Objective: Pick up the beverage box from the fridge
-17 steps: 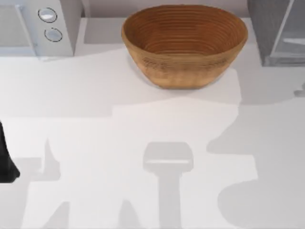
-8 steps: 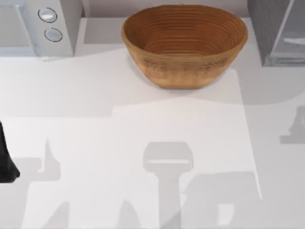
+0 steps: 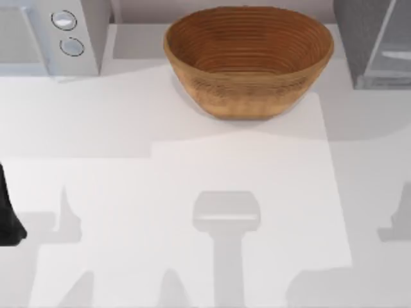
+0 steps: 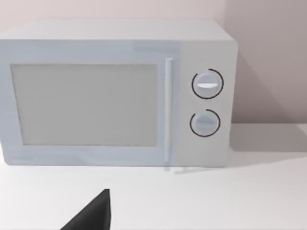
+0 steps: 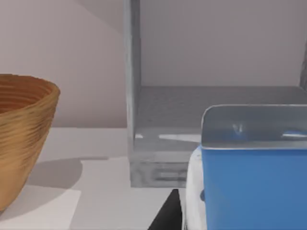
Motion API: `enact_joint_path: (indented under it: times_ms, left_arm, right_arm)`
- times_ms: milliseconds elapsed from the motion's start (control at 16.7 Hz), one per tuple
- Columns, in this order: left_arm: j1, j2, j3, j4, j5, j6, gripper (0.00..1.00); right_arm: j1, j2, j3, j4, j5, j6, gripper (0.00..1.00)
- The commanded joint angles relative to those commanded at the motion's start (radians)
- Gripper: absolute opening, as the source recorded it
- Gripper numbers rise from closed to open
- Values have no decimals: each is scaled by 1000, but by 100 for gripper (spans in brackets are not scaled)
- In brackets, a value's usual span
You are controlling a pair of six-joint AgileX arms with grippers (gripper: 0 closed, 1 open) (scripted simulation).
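Facing a light grey microwave sitting on the white table against a pale wall. Showing its pale door panel, a vertical handle and two round knobs, one above the other. Catching a dark gripper finger poking in near the table.
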Motion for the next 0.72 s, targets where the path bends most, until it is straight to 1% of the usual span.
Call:
enact_joint_path:
  times_ms: [180,480,720]
  left_arm:
    - [0,0,0,0,0,0,100]
    - [0,0,0,0,0,0,100]
    - [0,0,0,0,0,0,100]
  right_arm:
    - [13,-52,-17,-39,11,-2,0]
    - [10,-48,-15,-37,10,0,0]
    - [17,44,-2,37,2,-1,0]
